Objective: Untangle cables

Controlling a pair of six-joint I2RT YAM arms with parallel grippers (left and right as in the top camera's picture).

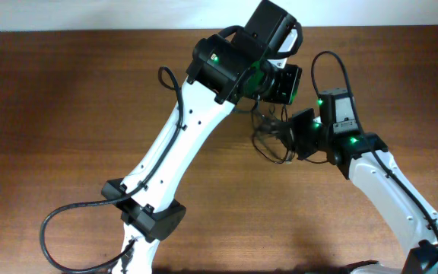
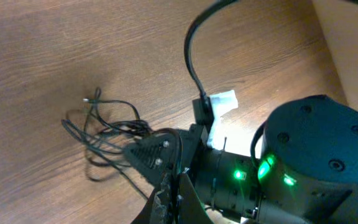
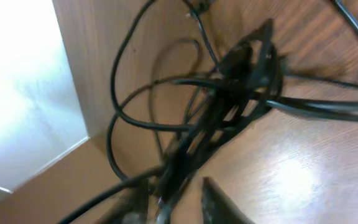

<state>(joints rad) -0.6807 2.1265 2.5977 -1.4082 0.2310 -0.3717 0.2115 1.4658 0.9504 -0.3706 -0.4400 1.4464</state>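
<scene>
The cables (image 1: 268,137) are a loose knot of thin black cords held up above the brown table, between the two grippers. In the left wrist view the cables (image 2: 104,134) hang as loops at left, and one strand runs down into my left gripper (image 2: 174,199), whose fingers are pressed together on it. In the overhead view my left gripper (image 1: 278,87) hangs well above the knot. My right gripper (image 1: 299,133) is at the knot's right side. In the right wrist view its fingers (image 3: 176,205) are apart, with the cable bundle (image 3: 229,93) running between them.
The right arm's wrist with green lights (image 2: 291,162) sits close by the left gripper. A thick black arm cable with a white tag (image 2: 222,106) arches above it. Another thick arm cable (image 1: 67,221) loops at front left. The table's far edge and a white wall (image 3: 23,93) are near the knot.
</scene>
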